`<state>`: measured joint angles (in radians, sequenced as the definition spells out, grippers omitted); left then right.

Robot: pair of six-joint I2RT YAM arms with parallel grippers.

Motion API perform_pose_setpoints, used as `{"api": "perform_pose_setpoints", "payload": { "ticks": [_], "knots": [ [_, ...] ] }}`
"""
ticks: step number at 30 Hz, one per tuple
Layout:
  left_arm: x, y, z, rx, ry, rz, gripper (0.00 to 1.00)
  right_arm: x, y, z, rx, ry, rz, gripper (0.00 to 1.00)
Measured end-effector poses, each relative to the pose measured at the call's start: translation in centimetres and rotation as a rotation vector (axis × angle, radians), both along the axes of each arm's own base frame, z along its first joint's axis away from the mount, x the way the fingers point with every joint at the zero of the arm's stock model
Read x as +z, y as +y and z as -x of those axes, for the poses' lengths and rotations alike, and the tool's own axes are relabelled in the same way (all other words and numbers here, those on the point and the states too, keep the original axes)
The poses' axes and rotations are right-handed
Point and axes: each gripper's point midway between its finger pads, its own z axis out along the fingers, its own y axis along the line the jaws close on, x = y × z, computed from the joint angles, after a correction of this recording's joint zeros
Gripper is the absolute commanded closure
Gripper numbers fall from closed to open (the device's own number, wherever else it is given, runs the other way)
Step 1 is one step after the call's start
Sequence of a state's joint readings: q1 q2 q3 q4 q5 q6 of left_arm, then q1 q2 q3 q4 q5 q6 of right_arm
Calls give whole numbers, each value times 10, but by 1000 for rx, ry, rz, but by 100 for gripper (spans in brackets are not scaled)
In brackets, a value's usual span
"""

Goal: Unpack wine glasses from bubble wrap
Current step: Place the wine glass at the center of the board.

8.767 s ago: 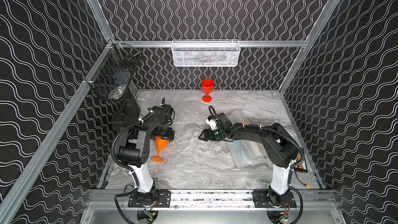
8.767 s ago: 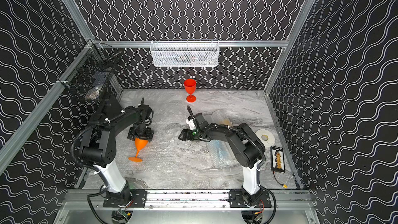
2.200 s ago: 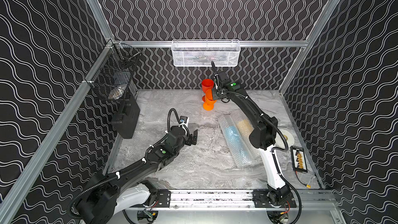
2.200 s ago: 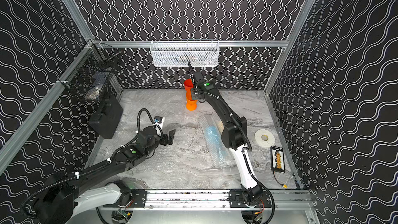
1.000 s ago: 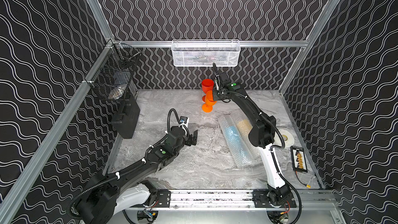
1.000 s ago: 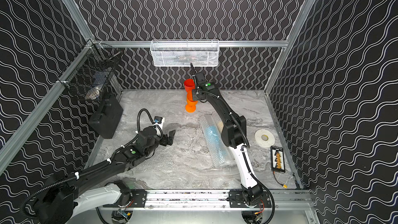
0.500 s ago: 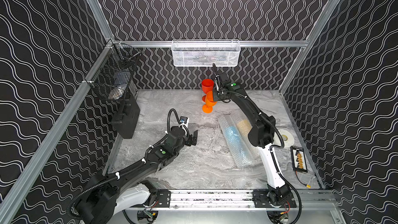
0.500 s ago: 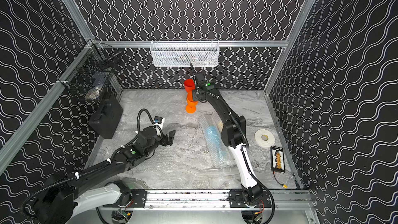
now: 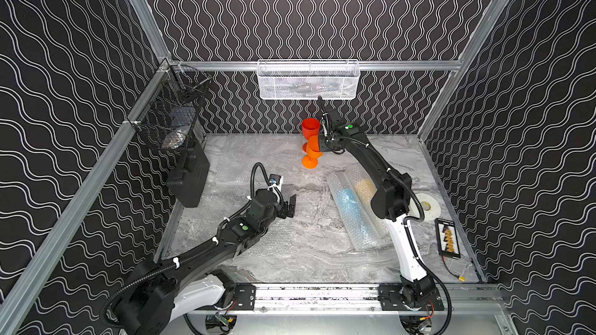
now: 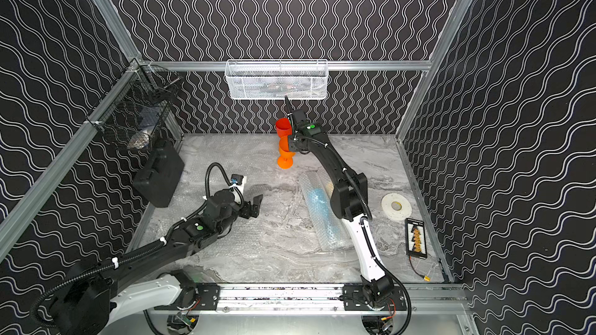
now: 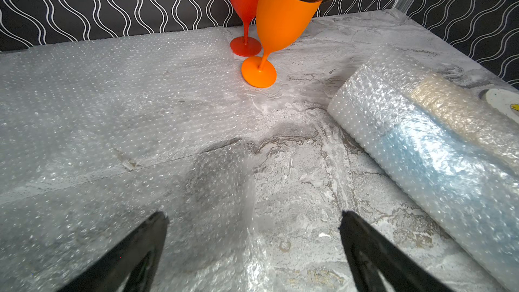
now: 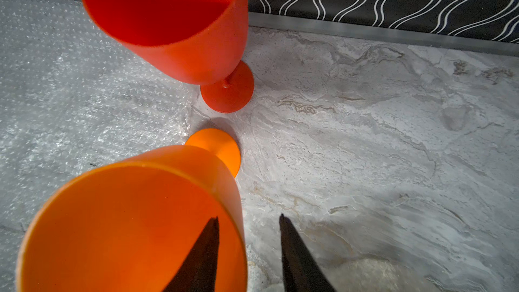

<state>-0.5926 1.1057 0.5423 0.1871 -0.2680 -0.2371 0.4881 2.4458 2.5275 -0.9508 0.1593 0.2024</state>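
My right claw [image 12: 248,217] straddles the rim of the opaque orange goblet [image 9: 313,151], jaws parted and slack, in the upper middle of both top views just beside the red goblet [image 9: 310,127], while my left claw [image 11: 252,212] gapes wide above flat bubble wrap [image 11: 98,94].

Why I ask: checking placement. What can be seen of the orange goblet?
The orange goblet looks like opaque plastic: tapered bowl, thin stem, round foot. It leans, foot on the table at the flat bubble wrap edge, near the red goblet. The jaws of the right gripper straddle its rim, parted.
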Motion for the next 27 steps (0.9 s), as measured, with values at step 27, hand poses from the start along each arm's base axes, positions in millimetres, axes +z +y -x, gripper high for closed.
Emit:
{"api": "perform_pose_setpoints", "payload": {
  "ticks": [27],
  "knots": [
    [-3, -1, 0, -3, 8, -4, 1, 32, 6, 5, 21, -38, -65, 55]
  ]
}}
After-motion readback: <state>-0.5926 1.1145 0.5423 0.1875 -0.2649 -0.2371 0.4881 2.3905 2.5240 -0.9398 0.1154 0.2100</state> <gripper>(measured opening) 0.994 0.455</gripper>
